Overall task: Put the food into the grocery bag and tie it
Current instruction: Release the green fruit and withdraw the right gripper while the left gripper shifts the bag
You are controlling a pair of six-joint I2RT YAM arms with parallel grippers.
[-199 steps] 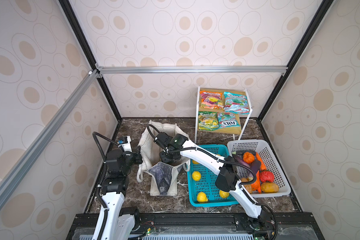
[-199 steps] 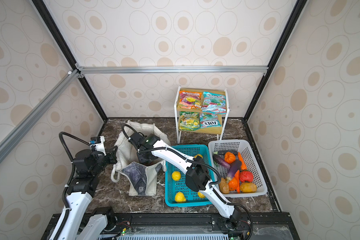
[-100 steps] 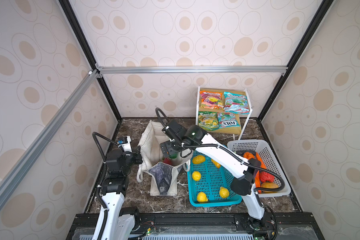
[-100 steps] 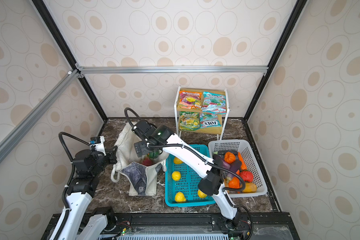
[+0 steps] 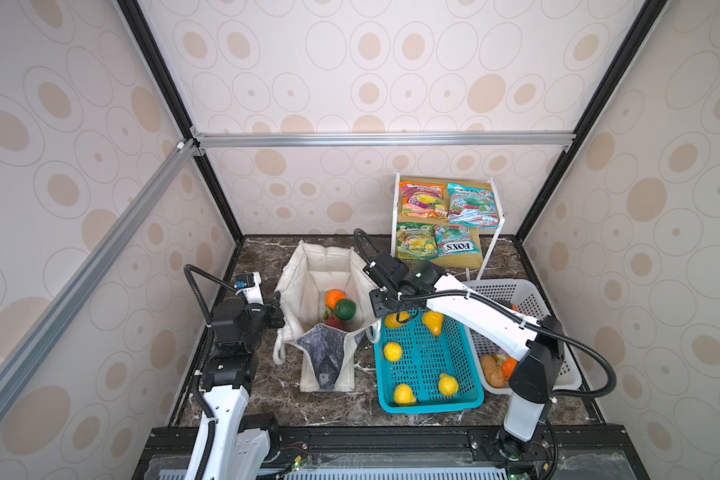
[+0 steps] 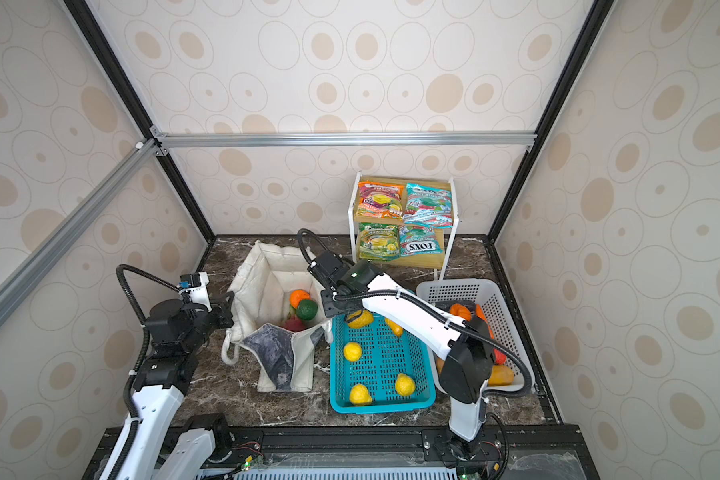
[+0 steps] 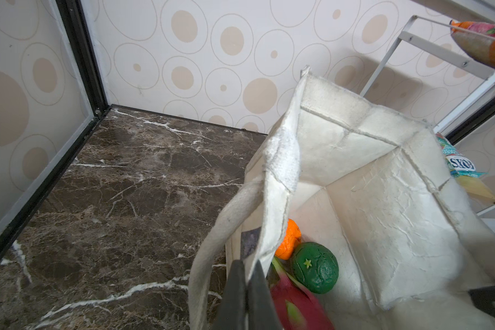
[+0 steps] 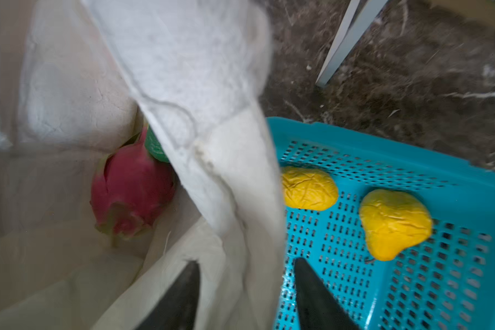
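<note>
- Your left gripper (image 7: 247, 267) is staying pressed together on the left rim of the large off-white canvas grocery bag (image 5: 333, 274), exactly where it was a second ago. It is holding that side of the mouth up for you.
- Inside the bag, a round orange fruit (image 5: 334, 297), a dark green round fruit (image 5: 345, 309) and a pink dragon fruit (image 8: 132, 183) are lying together on the bottom. A second ago your right arm was filling the mouth and hiding them, so I am reading that drop as finished.
- Your right gripper (image 8: 246, 265) is what is changing. It was deep in the bag a second ago and lifting clear half a second ago. Now it is sitting astride the bag's right wall, with one finger inside, the other over the teal perforated plastic basket (image 5: 429, 405), and cloth between them. Whether they are already biting that cloth I cannot tell.
- That is looking to me like a grab on the right rim, not a trip for more food.
- Further right, the white perforated plastic basket (image 5: 528, 291) is showing produce beside your arm. The glossy candy packets (image 5: 422, 199) are sitting on the white-framed shelf (image 5: 491, 232). So loading is looking unfinished, and tying now would be premature.
</note>
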